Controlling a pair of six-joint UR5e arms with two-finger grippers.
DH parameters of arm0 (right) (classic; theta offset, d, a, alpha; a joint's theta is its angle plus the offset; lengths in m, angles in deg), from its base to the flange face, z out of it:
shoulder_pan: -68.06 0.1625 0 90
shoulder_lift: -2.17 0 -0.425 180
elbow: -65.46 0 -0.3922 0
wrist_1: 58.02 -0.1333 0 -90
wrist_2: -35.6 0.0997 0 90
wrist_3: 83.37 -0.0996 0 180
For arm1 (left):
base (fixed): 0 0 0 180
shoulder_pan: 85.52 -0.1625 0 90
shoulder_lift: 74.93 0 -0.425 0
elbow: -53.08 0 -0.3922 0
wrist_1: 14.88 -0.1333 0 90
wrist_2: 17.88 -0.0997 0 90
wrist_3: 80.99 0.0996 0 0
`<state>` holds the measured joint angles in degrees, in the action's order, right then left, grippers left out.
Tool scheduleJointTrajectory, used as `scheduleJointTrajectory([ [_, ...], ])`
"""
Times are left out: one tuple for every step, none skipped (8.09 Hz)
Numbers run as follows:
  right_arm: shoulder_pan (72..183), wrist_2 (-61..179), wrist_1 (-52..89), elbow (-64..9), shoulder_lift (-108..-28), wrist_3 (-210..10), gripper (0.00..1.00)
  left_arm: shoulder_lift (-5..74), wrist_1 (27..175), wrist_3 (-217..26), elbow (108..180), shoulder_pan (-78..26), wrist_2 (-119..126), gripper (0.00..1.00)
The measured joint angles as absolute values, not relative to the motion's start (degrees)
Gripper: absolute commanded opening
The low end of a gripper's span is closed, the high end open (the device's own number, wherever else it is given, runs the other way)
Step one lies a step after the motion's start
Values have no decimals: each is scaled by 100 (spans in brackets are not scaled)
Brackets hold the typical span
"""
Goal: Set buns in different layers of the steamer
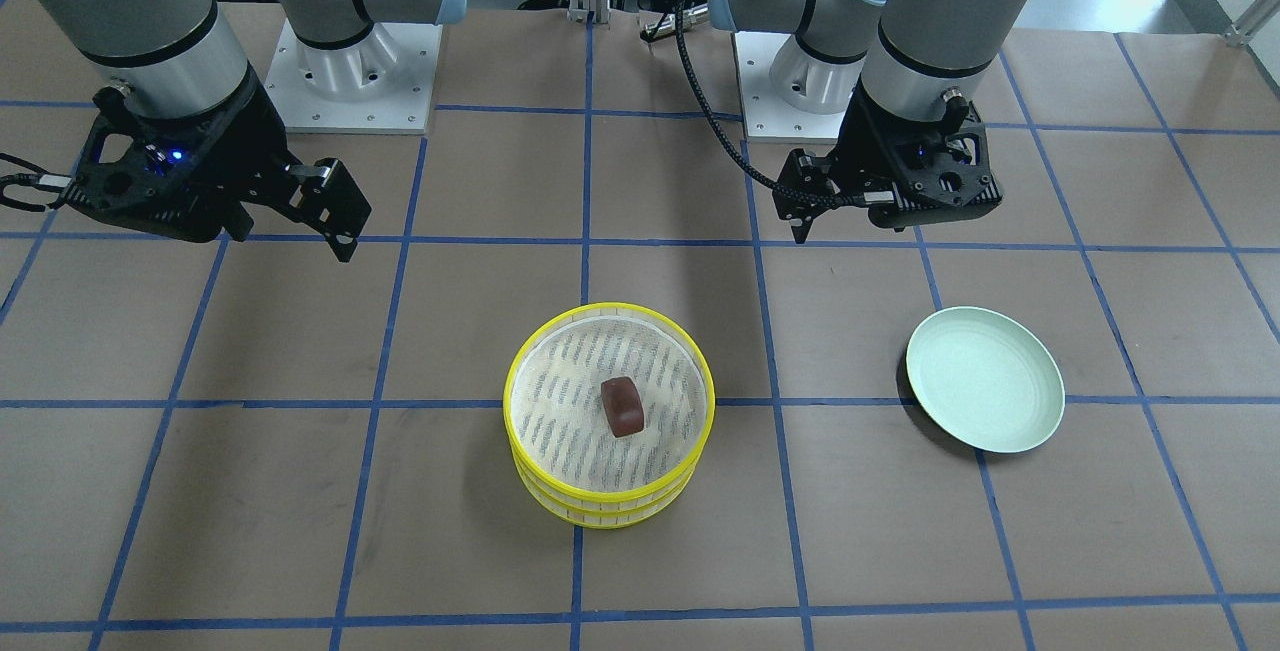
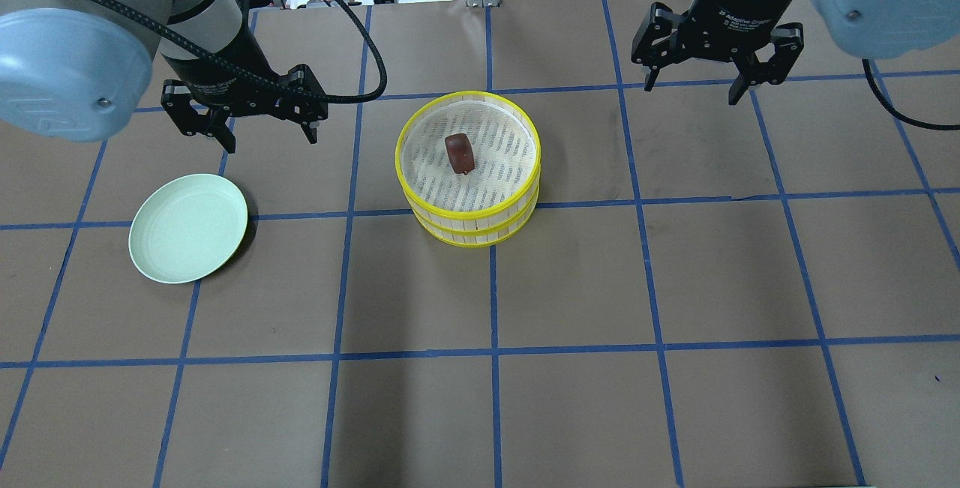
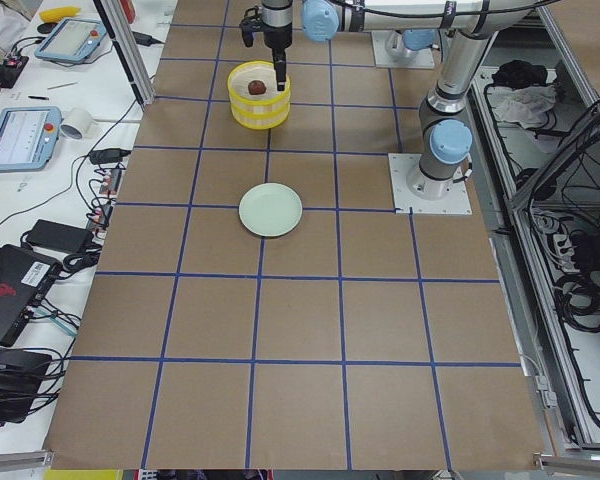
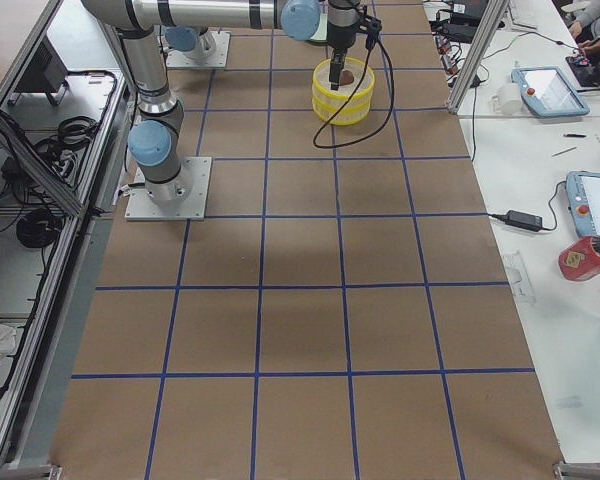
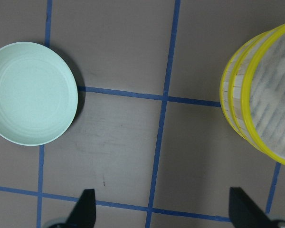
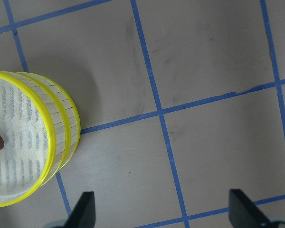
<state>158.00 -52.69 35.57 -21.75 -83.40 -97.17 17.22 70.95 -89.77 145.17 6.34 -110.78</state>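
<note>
Two yellow-rimmed steamer trays are stacked at the table's middle, the top tray point(image 2: 471, 94) on the lower one point(image 2: 474, 236). The dark reddish-brown bun point(image 2: 459, 153) lies on the top tray's mesh liner; it also shows in the front view point(image 1: 622, 406). The creamy white bun shows in no view. My left gripper point(image 2: 270, 136) is open and empty, above the table between the plate and the steamer. My right gripper point(image 2: 694, 91) is open and empty, to the right of the steamer and apart from it.
A pale green plate point(image 2: 187, 228) lies empty on the left side, near my left gripper. The brown table cover carries a blue tape grid. The arm bases stand at the robot's edge of the table.
</note>
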Motion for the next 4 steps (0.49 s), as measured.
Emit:
scheduleJointTrajectory([
  [15799, -5319, 3542, -2178, -8367, -9695, 100, 1711, 7098, -8978, 14519, 639, -11046, 100],
  [15797, -5351, 3532, -2181, -8383, -9679, 100, 1706, 7099, -8997, 14519, 648, -11029, 100],
  [15797, -5367, 3528, -2190, -8391, -9670, 100, 1704, 7099, -9015, 14519, 654, -11018, 100],
  [15797, -5374, 3529, -2199, -8393, -9667, 100, 1701, 7099, -9028, 14519, 656, -11016, 100],
])
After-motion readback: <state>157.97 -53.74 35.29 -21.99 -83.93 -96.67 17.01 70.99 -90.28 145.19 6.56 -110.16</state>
